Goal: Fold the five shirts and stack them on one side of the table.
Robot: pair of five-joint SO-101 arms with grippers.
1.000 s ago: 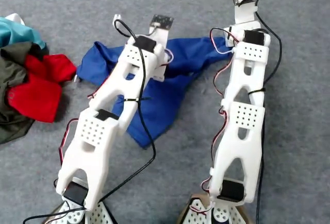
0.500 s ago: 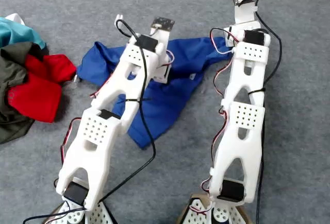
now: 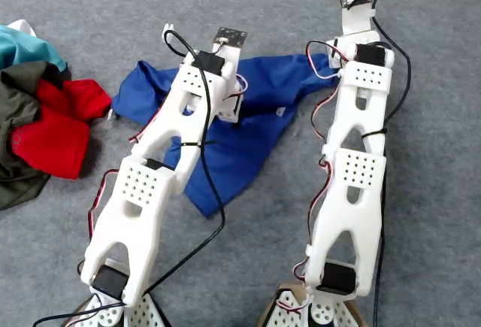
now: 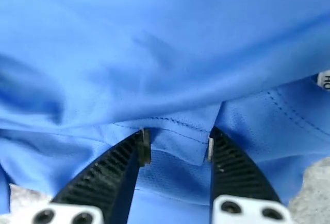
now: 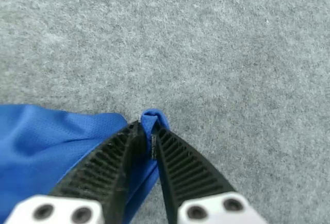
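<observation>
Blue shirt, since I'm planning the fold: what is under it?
Grey table covering shows all round the blue shirt, so it seemingly lies on that. Anything beneath the cloth is hidden.

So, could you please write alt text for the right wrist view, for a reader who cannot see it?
The right gripper is shut on a small corner of the blue shirt, and a tip of cloth pokes out past it. The shirt lies on the grey table, which looks like felt.
</observation>
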